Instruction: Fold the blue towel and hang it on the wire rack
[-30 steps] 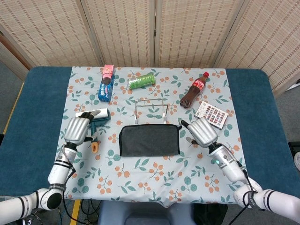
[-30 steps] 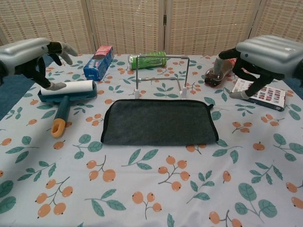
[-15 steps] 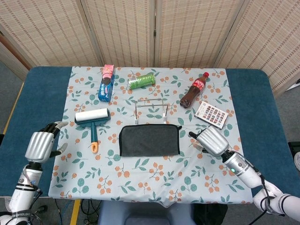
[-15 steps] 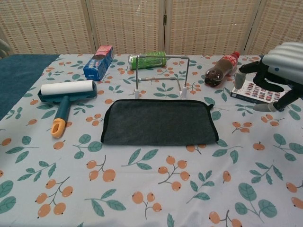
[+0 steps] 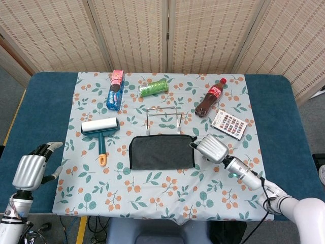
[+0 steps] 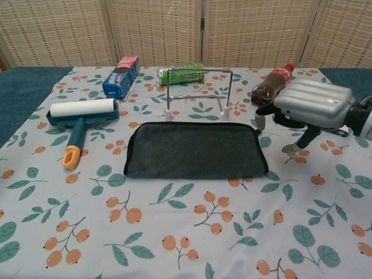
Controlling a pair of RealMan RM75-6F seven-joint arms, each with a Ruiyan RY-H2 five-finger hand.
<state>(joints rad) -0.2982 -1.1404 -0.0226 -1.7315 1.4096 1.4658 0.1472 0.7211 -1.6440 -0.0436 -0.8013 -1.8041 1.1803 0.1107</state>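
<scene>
The towel [image 5: 162, 152] [image 6: 195, 150] looks dark grey with a black hem and lies folded flat in the middle of the tablecloth. Just behind it stands the wire rack [image 5: 163, 118] [image 6: 196, 91], empty. My right hand [image 5: 211, 148] [image 6: 312, 108] hovers low at the towel's right end, fingers apart and pointing left, holding nothing. My left hand [image 5: 31, 169] is above the table's left front part, fingers apart and empty; the chest view does not show it.
A lint roller [image 5: 100, 131] [image 6: 81, 118] lies left of the towel. At the back lie a pink-blue box [image 5: 116, 90], a green can [image 5: 153, 87] and a cola bottle [image 5: 209, 98]. A card booklet [image 5: 229, 124] sits at the right.
My left hand has drawn back from the lint roller to above the table's left front part. My right hand dropped back, then came in toward the towel's right end.
</scene>
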